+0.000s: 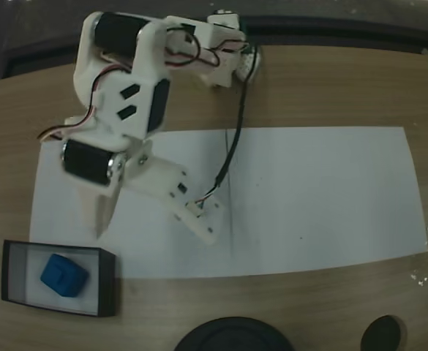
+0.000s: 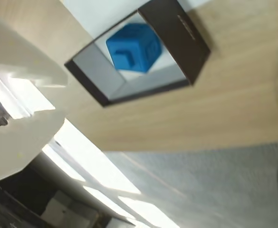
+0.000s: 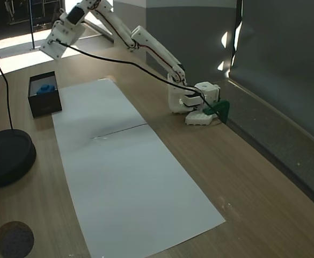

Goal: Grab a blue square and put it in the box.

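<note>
One white paper sheet (image 3: pixel 130 172) on wooden table (image 3: pixel 242 177) | blue square (image 1: pixel 64 275) in box (image 1: pixel 110 285) | fingers (image 1: pixel 155 223) nearly closed, empty

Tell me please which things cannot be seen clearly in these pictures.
- Hand: the wrist view cuts it off at the left edge.
- Blue square: mostly hidden behind the box wall in a fixed view.
- Round black objects: cut off by the bottom edge in a fixed view.

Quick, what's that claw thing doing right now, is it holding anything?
Gripper: nearly closed and empty, raised beside the box; the blue cube lies inside the box.
</note>
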Controlling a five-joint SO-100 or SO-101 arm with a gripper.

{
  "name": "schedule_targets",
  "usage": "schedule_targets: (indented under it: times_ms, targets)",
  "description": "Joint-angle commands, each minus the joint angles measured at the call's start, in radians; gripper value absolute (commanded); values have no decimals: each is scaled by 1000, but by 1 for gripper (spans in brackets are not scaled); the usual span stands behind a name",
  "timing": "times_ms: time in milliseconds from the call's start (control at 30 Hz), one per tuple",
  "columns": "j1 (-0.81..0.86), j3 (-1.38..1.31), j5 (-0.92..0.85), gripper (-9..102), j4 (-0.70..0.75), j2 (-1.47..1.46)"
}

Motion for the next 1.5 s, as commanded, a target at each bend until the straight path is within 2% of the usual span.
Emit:
schedule_targets:
  times_ms: [0,233,500,700,833,1067,1233,1467]
  targets:
    - [-60,8,32,1,6,232]
    - [-255,383,43,0,5,675]
    - [-402,1126,63,0,-15,1276]
    - [-400,1715,51,0,-169,1712]
    - [-408,2033,-23,0,-245,1979]
    - [-402,2279,-51,0,-258,2286]
    - [-400,2368,-43,4,-270,2408]
    - [-410,2461,-40,4,-288,2514]
